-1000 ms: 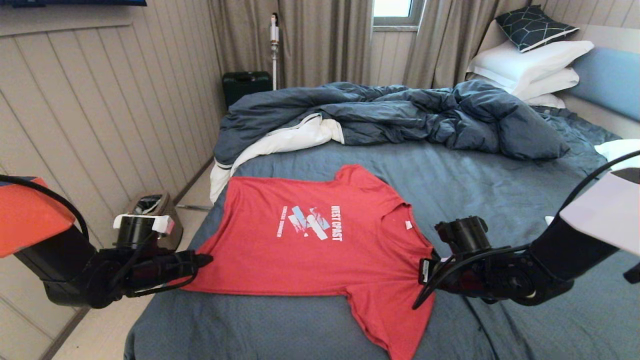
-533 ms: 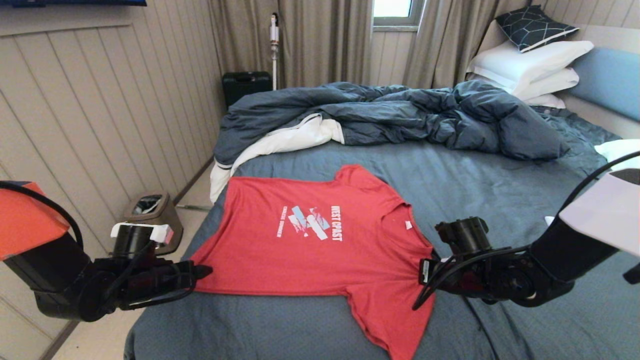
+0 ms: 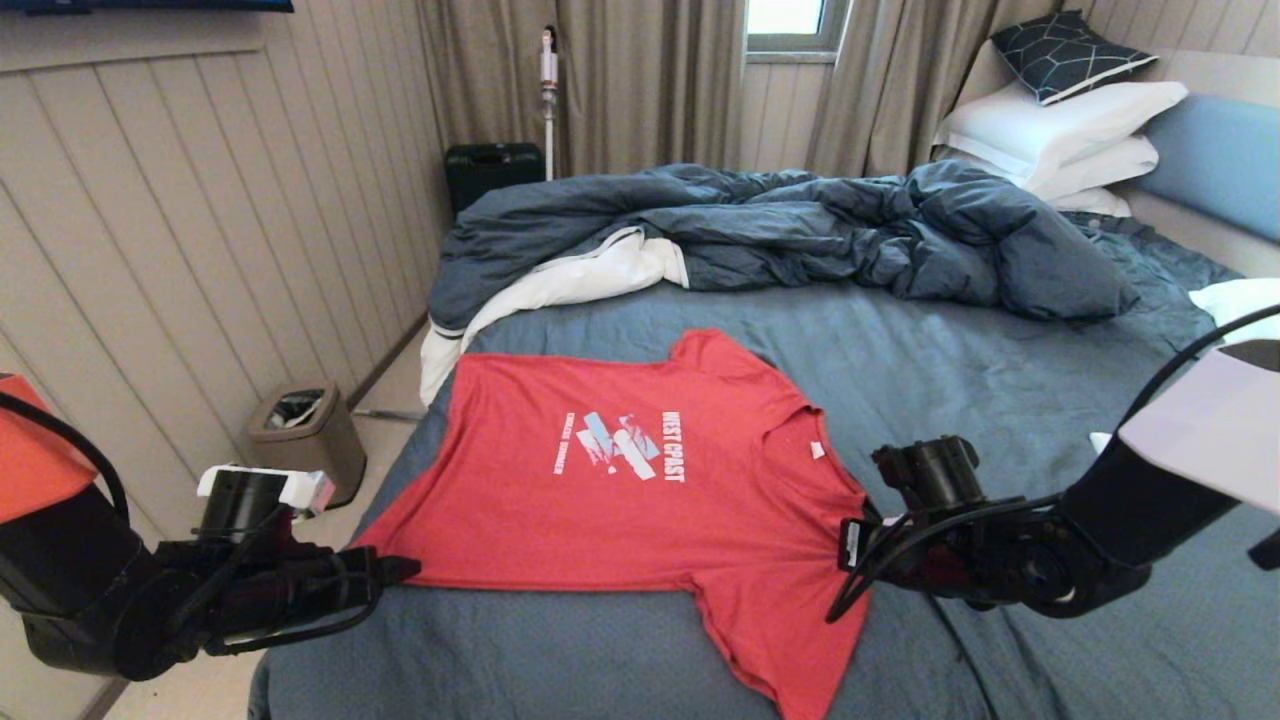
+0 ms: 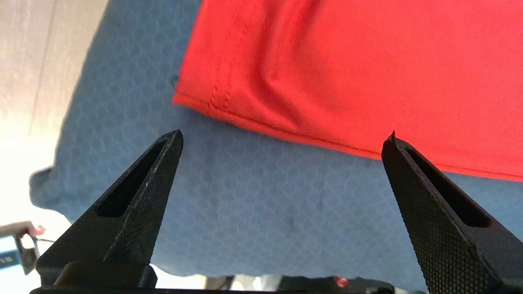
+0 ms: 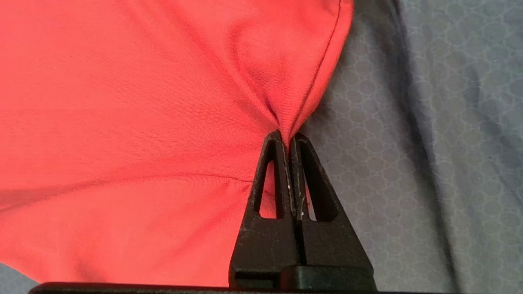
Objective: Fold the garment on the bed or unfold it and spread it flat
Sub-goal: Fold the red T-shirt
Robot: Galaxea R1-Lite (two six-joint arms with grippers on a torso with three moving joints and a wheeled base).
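Soft daylight comes from the window at twelve o'clock; shadows stay faint, and the floor glares white, close cloth blurring.

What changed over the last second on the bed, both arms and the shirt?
The left tool, jaws wide open and empty, drew back toward the near edge of the bed, off the red T-shirt's hem corner. That corner now lies flatter on the sheet. The trash bin is uncovered. Unchanged: the right tool stays shut on the shirt's shoulder by the collar, and the duvet.
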